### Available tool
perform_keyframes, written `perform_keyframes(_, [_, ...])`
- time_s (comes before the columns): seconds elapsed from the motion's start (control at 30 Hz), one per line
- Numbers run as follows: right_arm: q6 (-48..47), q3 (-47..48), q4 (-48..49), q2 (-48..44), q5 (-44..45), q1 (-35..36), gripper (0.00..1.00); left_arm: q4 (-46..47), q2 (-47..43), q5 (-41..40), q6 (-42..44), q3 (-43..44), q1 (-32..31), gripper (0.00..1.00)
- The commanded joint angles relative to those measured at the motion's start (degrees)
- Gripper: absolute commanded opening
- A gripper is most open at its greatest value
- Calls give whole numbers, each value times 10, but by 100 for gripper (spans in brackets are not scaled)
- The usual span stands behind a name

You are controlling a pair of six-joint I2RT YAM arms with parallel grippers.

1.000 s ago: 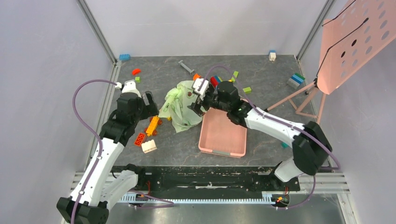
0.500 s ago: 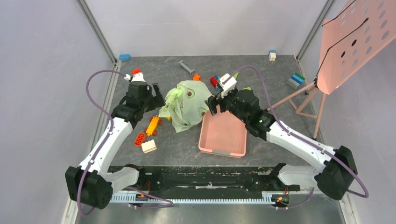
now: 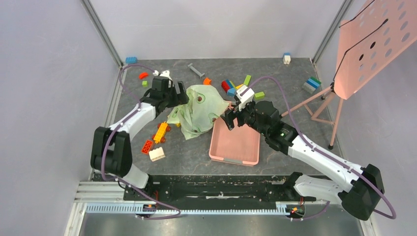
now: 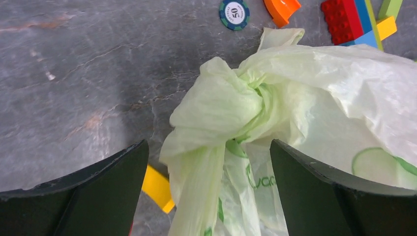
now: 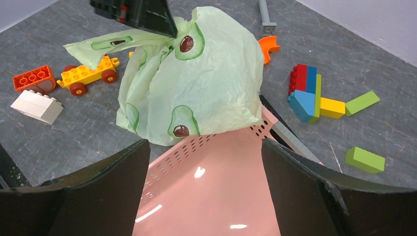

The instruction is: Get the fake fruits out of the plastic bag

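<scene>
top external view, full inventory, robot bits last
plastic bag: one, pale green, avocado prints, centre, knotted
basket: one, pink, right of bag
toy car: one, yellow, left of bag
bricks: two, orange and white, near car
block cluster: one, multicoloured, behind bag
flat blocks: two, green, right of cluster
curved pieces: two, orange behind bag, red far left
rod: one, grey, far centre
lone brick: one, blue, far left corner
block stack: one, mixed colours, right edge
perforated panel: one, pink, on stand, right
left pincer: black, open, at bag's knot
right pincer: black, open, above basket's far edge

Grey table (image 3: 189,153) carries plastic bag (image 3: 199,110), pink basket (image 3: 236,145), toy blocks (image 3: 157,154)
</scene>
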Motion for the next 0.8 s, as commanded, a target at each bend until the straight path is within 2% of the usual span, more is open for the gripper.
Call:
perform_keyframes(0.0, [-8, -5, 2, -18, -21, 1, 87, 65, 44, 51, 58, 35, 12, 100])
perform_keyframes(0.2, [-9, -8, 1, -16, -25, 1, 87, 107, 101, 128, 69, 46, 34, 100])
perform_keyframes(0.27, [-9, -10, 1, -15, -36, 1, 87, 128, 114, 173, 66, 49, 36, 96])
perform_keyframes(0.37, [-11, -12, 1, -14, -36, 1, 86, 155, 125, 236, 47, 50, 35, 78])
perform_keyframes(0.43, [-13, -12, 1, -15, -36, 1, 84, 160, 125, 267, 31, 58, 35, 62])
perform_keyframes(0.47, [-15, -12, 0, -16, -35, 1, 83, 160, 125, 282, 25, 65, 35, 50])
perform_keyframes(0.63, [-21, -15, 0, -25, -10, 1, 79, 152, 91, 315, 7, 85, 35, 22])
perform_keyframes(0.77, [-61, -19, 4, -33, 8, 1, 77, 119, 38, 322, 33, 99, 35, 2])
